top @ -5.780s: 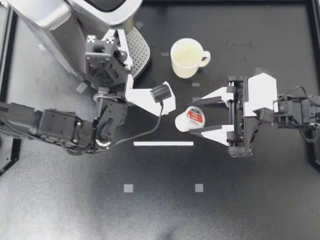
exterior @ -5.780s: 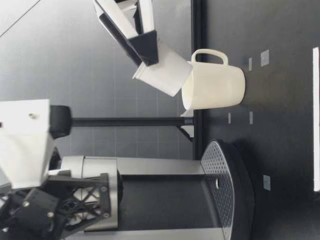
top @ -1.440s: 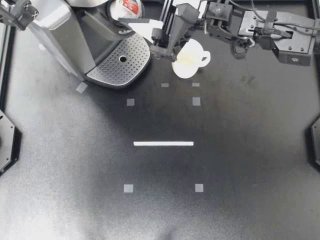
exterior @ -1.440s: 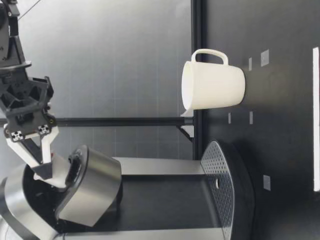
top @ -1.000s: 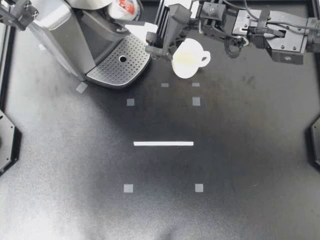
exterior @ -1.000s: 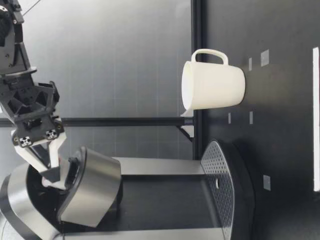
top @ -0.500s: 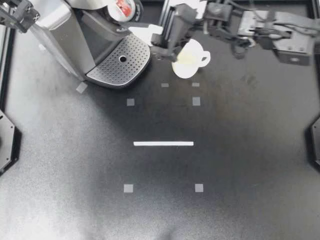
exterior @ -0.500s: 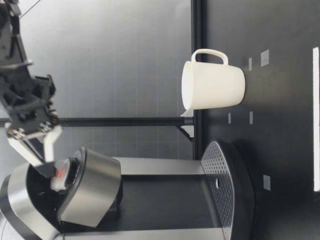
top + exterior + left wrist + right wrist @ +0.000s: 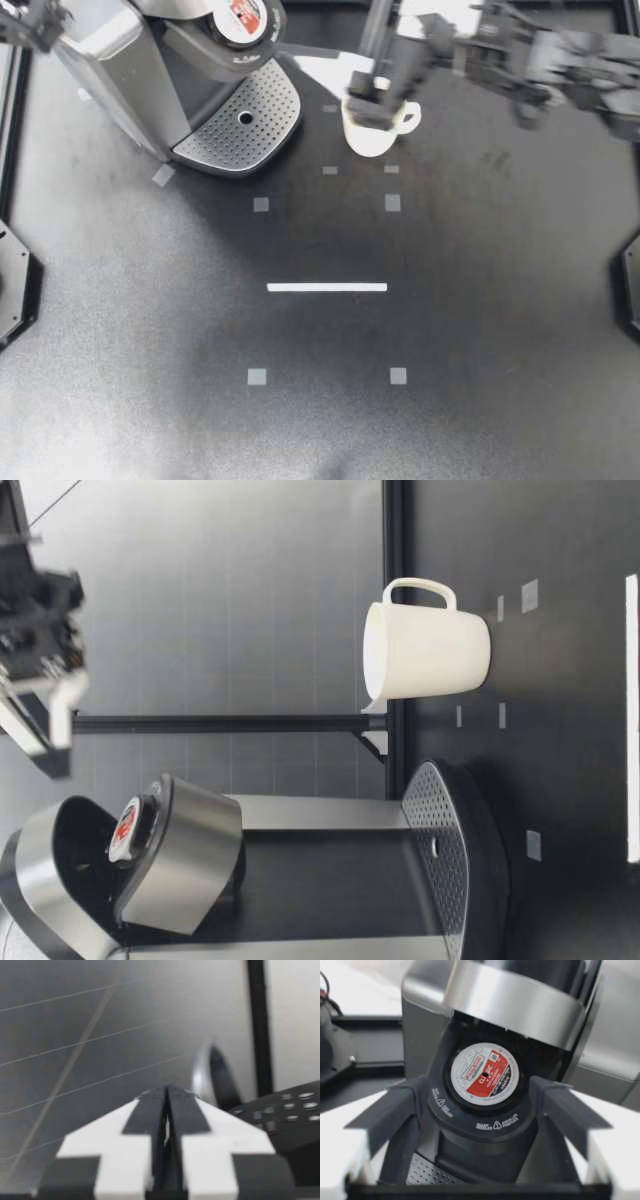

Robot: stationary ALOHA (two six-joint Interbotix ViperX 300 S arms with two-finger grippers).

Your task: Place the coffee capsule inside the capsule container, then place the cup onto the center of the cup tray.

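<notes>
The coffee capsule (image 9: 245, 12), with its red and white lid up, sits in the machine's open capsule container (image 9: 228, 35). My right gripper (image 9: 335, 70) hangs open and empty beside the container, its body over the cream cup (image 9: 378, 132). In the right wrist view the capsule (image 9: 481, 1071) lies ahead of the spread fingers (image 9: 387, 1115). The low view shows the capsule (image 9: 125, 830) in the container under the raised lid (image 9: 185, 855), my right gripper (image 9: 40, 725) above it, and the cup (image 9: 425, 652) upright on the table. My left gripper (image 9: 166, 1125) is shut on nothing.
The perforated cup tray (image 9: 240, 120) at the machine's foot is bare. The cup stands on the table to the tray's right. The coffee machine's body (image 9: 110, 60) fills the far left corner, with my left arm (image 9: 30, 20) behind it. A white tape line (image 9: 326, 287) marks mid-table.
My right gripper let go of the capsule, which now rests in the container. The gripper has pulled up and back to the right, over the cup.
</notes>
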